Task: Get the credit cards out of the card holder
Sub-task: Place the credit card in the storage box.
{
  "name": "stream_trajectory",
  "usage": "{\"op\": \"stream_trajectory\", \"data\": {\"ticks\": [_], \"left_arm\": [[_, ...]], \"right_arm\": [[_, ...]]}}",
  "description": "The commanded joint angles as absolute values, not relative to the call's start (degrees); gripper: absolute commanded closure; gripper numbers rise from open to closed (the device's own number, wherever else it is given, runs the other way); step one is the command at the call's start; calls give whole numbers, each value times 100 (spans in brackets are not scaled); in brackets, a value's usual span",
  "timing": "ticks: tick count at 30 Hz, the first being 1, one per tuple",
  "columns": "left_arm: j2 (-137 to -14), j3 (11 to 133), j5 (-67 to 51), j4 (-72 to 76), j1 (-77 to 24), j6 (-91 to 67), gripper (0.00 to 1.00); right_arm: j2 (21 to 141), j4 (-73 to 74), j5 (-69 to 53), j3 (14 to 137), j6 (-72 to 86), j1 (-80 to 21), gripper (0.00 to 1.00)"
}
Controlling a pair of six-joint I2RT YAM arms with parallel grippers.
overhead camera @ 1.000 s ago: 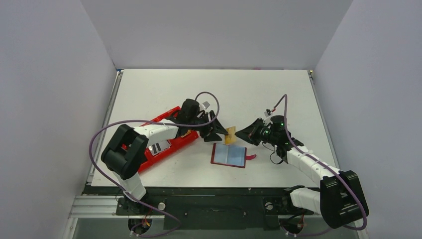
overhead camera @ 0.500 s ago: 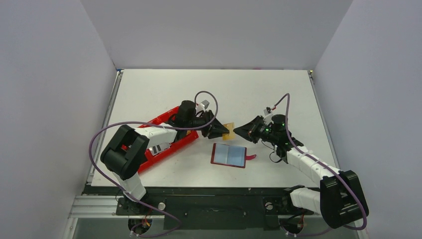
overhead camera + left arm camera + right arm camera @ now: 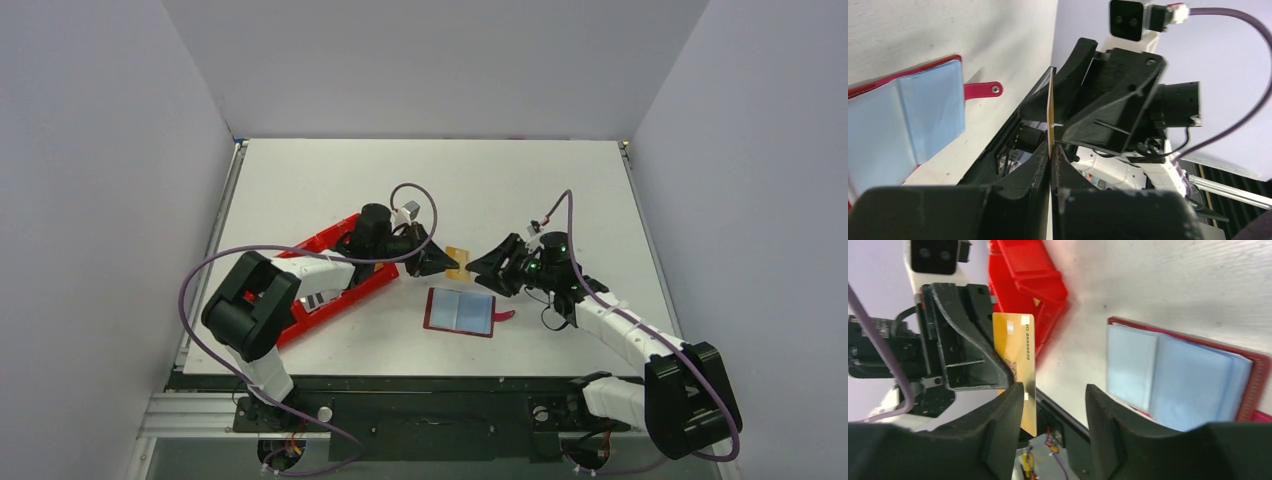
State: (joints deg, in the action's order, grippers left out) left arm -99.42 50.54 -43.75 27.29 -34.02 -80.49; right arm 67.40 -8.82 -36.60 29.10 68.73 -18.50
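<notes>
At the left, near the red compartment tray [image 3: 1025,275], our left gripper [image 3: 1050,155] is clamped on 1 tan-gold credit card [image 3: 1015,340], lifted clear just beyond the open card holder [image 3: 460,312]. Our right gripper [image 3: 1053,395] faces it with jaws spread, 1 finger close beside the card. If the left lets go before the right closes squarely, we judge the card could slip or twist away.

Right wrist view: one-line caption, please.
Left gripper holds a gold card at the open right gripper; card holder lies open.
</notes>
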Motion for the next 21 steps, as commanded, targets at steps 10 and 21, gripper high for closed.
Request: {"op": "stream_trajectory", "data": {"ticks": [10, 21], "left_arm": [[-8795, 5987, -3045, -1097, -2870, -5468, 100], [-8232, 6595, -771, -3675, -2318, -4523, 100]], "right_arm": [[5933, 2163, -1576, 4058, 5067, -1912, 43], [5943, 2490, -1287, 4071, 4866, -1916, 43]]}}
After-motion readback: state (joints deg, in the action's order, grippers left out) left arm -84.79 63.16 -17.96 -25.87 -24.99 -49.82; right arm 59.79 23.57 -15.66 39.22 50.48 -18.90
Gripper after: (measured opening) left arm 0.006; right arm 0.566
